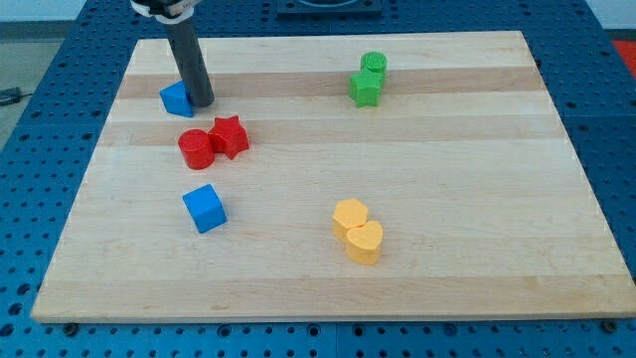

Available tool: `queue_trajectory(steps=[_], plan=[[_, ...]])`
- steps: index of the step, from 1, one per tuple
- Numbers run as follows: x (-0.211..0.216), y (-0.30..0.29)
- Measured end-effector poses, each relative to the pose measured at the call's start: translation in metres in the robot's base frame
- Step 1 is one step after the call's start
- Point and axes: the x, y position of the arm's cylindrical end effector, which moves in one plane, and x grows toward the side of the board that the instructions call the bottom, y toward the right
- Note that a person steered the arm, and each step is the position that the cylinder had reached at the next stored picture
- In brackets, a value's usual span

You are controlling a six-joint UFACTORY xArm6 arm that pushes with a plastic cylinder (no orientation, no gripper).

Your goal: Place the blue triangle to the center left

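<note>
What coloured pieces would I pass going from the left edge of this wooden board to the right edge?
Blue triangle with my tip against its right side → red pair → yellow pair → green pair. The blue cube overlaps the reds, so I skip it.

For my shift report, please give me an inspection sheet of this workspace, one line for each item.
Surface: wooden board, flat, light grain.
Job's things: blue triangle near the view's top left, touching my tip.
Clutter: red cylinder and red star together; blue cube alone; two green blocks touching at the view's top; two yellow blocks touching low centre.
Grippers: none; my tip rests at the triangle's right side.
Cables: a dark cable end at the view's left edge, off the table.
Surroundings: blue perforated table around the board.
</note>
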Motion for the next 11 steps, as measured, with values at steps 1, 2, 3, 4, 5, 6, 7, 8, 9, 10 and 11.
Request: queue_trajectory(steps=[1, 2, 3, 4, 5, 6, 7, 8, 9, 10, 11], plan=[[-0.006, -0.017], [-0.016, -0.022], [-0.047, -0.026], [-0.043, -0.036], [-0.019, -0.04], [0.006, -0.04], [0.025, -0.047], [0.008, -0.049], [-0.002, -0.062], [0.023, -0.073], [0.05, -0.074]])
